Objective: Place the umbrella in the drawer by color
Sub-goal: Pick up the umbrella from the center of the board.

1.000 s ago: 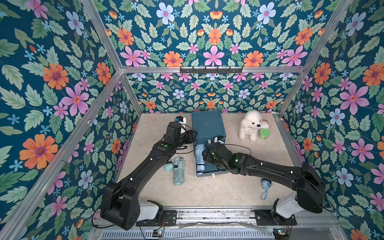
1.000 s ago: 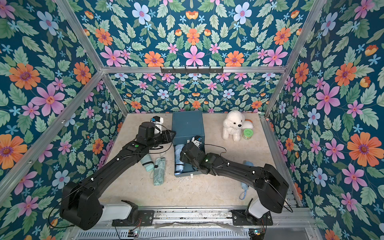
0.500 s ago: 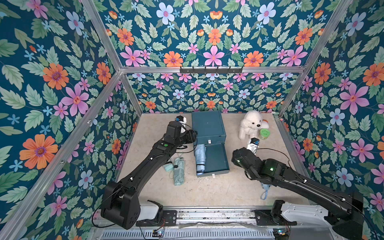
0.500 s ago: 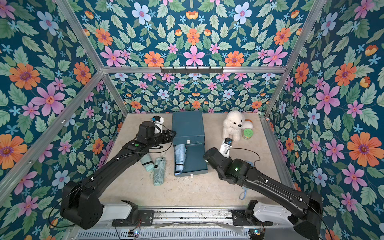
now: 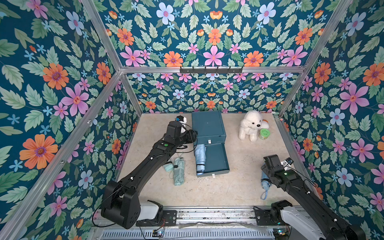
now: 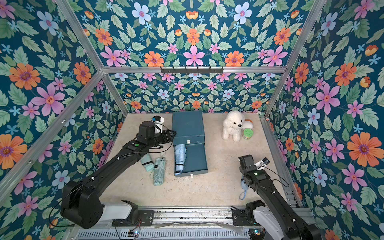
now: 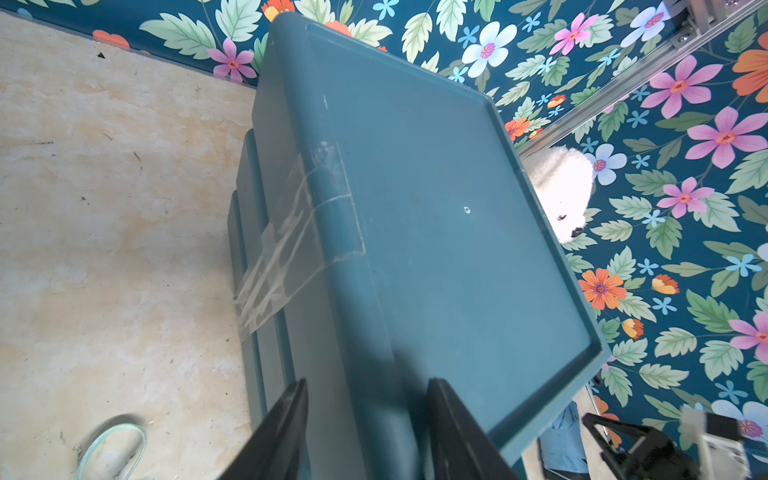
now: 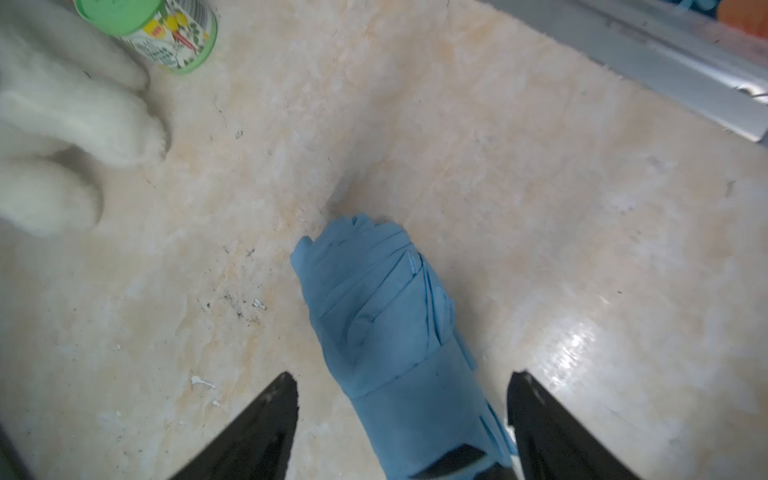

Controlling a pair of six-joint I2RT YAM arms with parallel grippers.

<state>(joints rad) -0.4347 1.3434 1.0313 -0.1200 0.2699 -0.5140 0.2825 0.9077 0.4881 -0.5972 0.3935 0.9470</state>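
Umbrellas lie at three places on the tabletop [image 5: 239,176]. A light-blue umbrella [image 5: 200,158] is inside the pulled-out drawer [image 5: 217,158], along its left wall, with the handle end toward the drawer's front. The drawer belongs to a teal cabinet [image 5: 207,124] that stands at the middle of the far edge.

A mint-green umbrella [image 5: 179,170] lies flat just left of the drawer, apart from it. A smaller mint-green piece [image 5: 168,166] lies beside it, partly under the left arm.

A blue umbrella [image 8: 395,332] lies near the right edge, closer to the near edge than to the far one, and its strap loop [image 5: 264,195] points to the near edge. The right claw [image 8: 403,374] hangs over this umbrella with the jaws wide. One finger is at each side of the folded cloth and a gap shows on both sides, so it grips nothing.

The left claw [image 7: 368,380] is at the upper left edge of the cabinet. Its fingers [image 7: 291,415] stand partly apart, one by the side wall and one over the top. I cannot tell whether they pinch the edge.

A white plush dog [image 5: 250,126] sits near the far right corner, and a green-lidded can [image 5: 264,133] stands just beside it.
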